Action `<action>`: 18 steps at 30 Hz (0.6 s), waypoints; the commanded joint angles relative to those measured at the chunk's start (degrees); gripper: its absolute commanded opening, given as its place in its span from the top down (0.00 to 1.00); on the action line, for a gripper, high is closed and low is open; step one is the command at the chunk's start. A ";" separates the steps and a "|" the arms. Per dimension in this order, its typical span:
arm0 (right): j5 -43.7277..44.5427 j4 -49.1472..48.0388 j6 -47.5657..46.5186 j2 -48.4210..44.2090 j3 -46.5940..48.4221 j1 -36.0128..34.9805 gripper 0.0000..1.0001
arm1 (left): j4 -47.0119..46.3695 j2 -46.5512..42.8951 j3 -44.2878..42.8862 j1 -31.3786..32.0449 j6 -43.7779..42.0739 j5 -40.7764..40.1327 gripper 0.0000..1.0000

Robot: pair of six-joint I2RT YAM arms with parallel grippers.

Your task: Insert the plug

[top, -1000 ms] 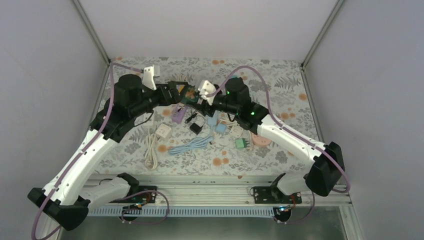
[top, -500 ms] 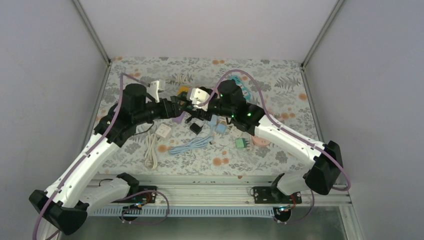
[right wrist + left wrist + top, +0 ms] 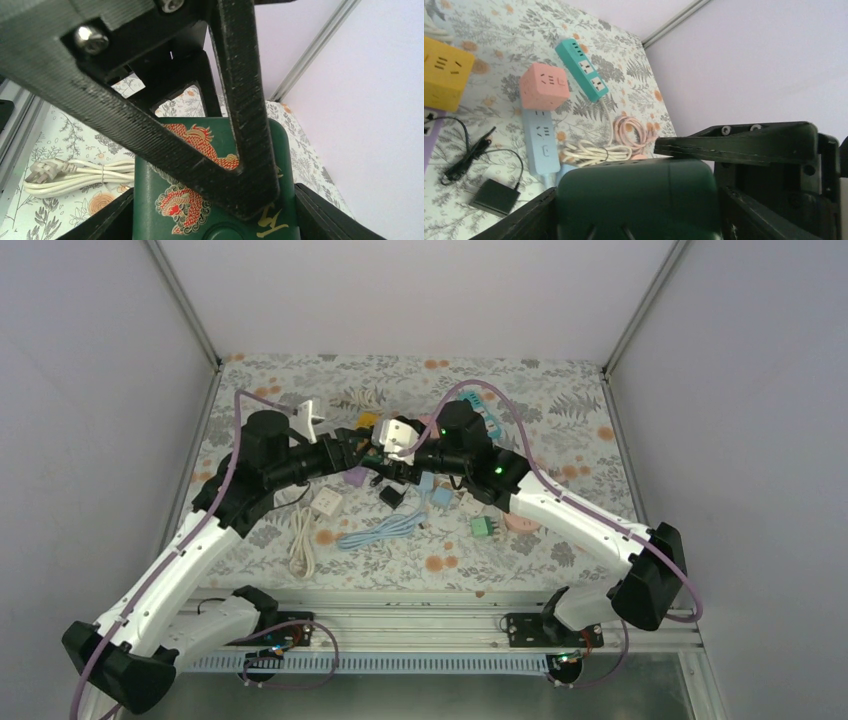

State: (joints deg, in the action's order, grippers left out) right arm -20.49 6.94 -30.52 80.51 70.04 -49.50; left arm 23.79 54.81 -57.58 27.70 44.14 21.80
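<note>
A dark green socket cube with a red and gold dragon print (image 3: pixel 200 210) is held in the air over the mat's far middle. My left gripper (image 3: pixel 362 443) is closing on it; its jaws flank the cube's slotted face in the left wrist view (image 3: pixel 634 200). My right gripper (image 3: pixel 393 452) is shut on the same cube from the other side, its jaws on the two other faces. One left finger (image 3: pixel 240 100) crosses the dragon face. One right finger (image 3: pixel 734 145) lies along the cube's top. No separate plug shows at the cube.
Below lie a yellow cube socket (image 3: pixel 444 72), a pink cube socket (image 3: pixel 543 86), a teal strip (image 3: pixel 581 69), a light blue strip (image 3: pixel 540 140), a black adapter (image 3: pixel 392 497), a white socket (image 3: pixel 326 502), coiled cables (image 3: pixel 380 530) and a small green plug (image 3: pixel 482 527).
The left gripper moved lower and met the right gripper. In the last half second both wrists shifted only slightly.
</note>
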 commanded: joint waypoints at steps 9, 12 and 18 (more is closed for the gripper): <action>4.70 -2.88 5.95 -1.08 -0.45 -0.30 0.15 | -5.50 0.22 2.16 -1.34 2.77 4.51 0.36; 6.76 -6.22 8.90 -3.09 -4.09 0.70 0.04 | -6.22 0.30 1.74 -1.93 3.01 5.21 0.36; 0.31 -29.65 24.81 -13.75 -22.57 6.40 0.00 | -10.58 0.35 2.13 -3.75 5.27 10.09 0.36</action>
State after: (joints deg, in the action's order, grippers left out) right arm -17.47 -6.11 -18.09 72.10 55.42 -46.00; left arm 19.27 55.51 -55.57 25.02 47.18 27.07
